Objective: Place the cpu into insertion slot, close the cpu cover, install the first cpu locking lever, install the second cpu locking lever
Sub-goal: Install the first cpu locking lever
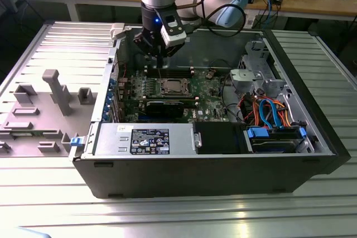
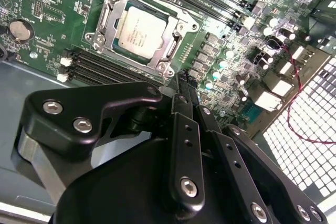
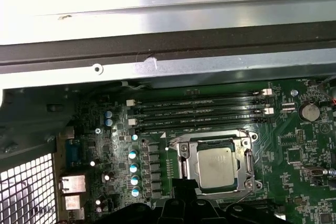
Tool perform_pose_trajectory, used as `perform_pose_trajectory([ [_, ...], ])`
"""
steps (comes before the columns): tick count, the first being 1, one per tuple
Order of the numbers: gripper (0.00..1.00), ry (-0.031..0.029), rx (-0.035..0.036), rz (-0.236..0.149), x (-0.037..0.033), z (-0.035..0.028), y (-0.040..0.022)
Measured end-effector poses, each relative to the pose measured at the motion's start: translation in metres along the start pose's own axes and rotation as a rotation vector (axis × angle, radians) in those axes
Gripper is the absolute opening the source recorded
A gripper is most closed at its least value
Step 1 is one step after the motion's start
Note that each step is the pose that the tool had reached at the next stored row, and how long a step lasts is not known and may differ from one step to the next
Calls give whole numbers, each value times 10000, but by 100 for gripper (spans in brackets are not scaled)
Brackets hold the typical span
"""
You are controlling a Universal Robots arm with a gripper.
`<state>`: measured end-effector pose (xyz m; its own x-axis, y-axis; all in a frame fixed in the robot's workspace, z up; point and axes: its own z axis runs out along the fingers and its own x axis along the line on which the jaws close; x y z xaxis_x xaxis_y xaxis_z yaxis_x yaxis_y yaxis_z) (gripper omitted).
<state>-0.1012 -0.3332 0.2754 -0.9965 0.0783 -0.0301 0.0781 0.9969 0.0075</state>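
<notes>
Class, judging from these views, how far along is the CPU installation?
Done: the cpu sits in the insertion slot and the cpu cover lies flat over its edges. In hand: the end effector hovers above the board near the slot. Left: the locking levers; whether either is latched cannot be told.

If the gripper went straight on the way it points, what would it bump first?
Probably a corner of the cpu cover, or the green circuit board right beside it. The gripper hangs just off that corner, but depth is unclear.
</notes>
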Motion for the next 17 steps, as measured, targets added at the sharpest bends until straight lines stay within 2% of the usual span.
perform_pose_trajectory([
  [8,11,-1,-4,-24,1,1,0],
  [11,11,2,-13,-369,2,8,0],
  [12,11,3,-30,-885,92,36,-7],
  [13,11,-4,-31,-884,236,55,27],
  [14,11,-4,-31,-883,247,100,204],
  [15,11,-4,-17,-884,185,113,220],
  [17,11,-7,6,-887,126,120,227],
])
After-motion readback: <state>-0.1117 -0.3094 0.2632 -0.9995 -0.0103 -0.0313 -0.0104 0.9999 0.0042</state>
